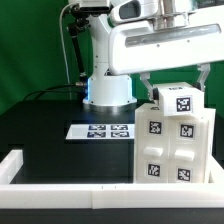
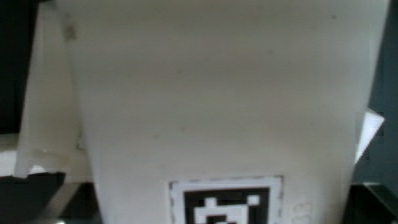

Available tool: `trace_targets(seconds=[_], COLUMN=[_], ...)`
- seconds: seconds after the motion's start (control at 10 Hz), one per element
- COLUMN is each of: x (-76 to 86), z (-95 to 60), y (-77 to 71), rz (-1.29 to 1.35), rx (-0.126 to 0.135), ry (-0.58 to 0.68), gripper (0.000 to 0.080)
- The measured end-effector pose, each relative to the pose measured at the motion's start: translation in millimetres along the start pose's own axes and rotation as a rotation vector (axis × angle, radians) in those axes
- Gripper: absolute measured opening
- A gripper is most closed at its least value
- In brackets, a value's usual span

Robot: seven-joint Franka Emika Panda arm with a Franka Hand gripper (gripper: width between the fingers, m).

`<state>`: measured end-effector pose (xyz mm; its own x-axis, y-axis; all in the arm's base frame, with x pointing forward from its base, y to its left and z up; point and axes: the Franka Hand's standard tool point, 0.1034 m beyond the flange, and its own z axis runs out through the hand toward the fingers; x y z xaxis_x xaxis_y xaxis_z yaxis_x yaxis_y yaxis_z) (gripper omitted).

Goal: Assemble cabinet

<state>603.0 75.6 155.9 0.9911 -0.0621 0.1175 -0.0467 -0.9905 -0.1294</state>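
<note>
The white cabinet (image 1: 175,140) stands upright at the exterior view's right, with black-and-white tags on its front and side. Its top panel (image 1: 180,98) carries more than one tag and sits on the body. My gripper (image 1: 177,85) hangs straight down over it, one finger against each side of that top panel, and looks closed on it. In the wrist view the white panel (image 2: 196,100) fills almost the whole picture, with one tag (image 2: 226,203) at its edge. My fingertips show at the bottom corners there.
The marker board (image 1: 103,131) lies flat on the black table, to the exterior view's left of the cabinet. A long white border rail (image 1: 60,187) runs along the front and left edges. The arm's white base (image 1: 108,90) stands behind.
</note>
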Motion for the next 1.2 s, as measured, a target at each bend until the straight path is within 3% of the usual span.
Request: trace_targets(seconds=[0.7, 0.9, 1.2], x=[-0.4, -4.6, -2.6], z=[-0.7, -0.9, -1.6], y=[-3.5, -5.6, -8.0], rz=[0.618, 0.882, 1.211], rx=[0.018, 0.036, 0.085], ry=[0.033, 0.061, 0.059], gripper=[0.0560, 0.0560, 0.0560])
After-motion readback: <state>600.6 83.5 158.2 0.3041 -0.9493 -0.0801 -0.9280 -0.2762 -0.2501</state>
